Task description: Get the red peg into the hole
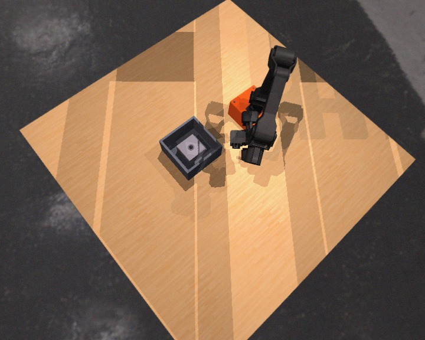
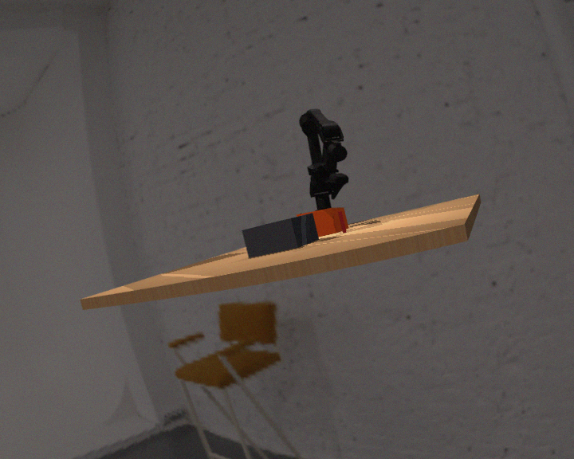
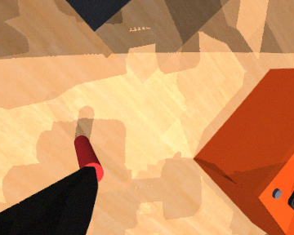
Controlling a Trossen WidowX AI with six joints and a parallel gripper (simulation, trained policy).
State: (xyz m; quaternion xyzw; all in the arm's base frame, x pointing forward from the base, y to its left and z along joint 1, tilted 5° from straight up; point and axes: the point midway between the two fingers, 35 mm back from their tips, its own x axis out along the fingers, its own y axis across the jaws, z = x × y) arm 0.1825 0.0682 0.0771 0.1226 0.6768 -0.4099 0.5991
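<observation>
The red peg (image 2: 344, 221) (image 3: 86, 152) stands upright on the wooden table beside the orange base; in the top view the arm hides it. My gripper (image 1: 244, 147) (image 2: 336, 190) is open and empty, above the table on the peg's side of the box. In the wrist view one black finger reaches in from the lower left, and its tip overlaps the peg's top end; contact cannot be told. The dark grey open box (image 1: 179, 133) (image 2: 273, 241) (image 3: 98, 12) stands to the left of the gripper in the top view. The pale plate (image 1: 183, 148) in it shows an empty hole (image 1: 190, 147).
The orange arm base (image 1: 238, 110) (image 2: 329, 225) (image 3: 243, 118) stands close to the box and the peg, partly under the folded arm in the top view. The wooden table (image 1: 132, 219) (image 2: 277, 265) carries everything. Arm shadows fall around the peg.
</observation>
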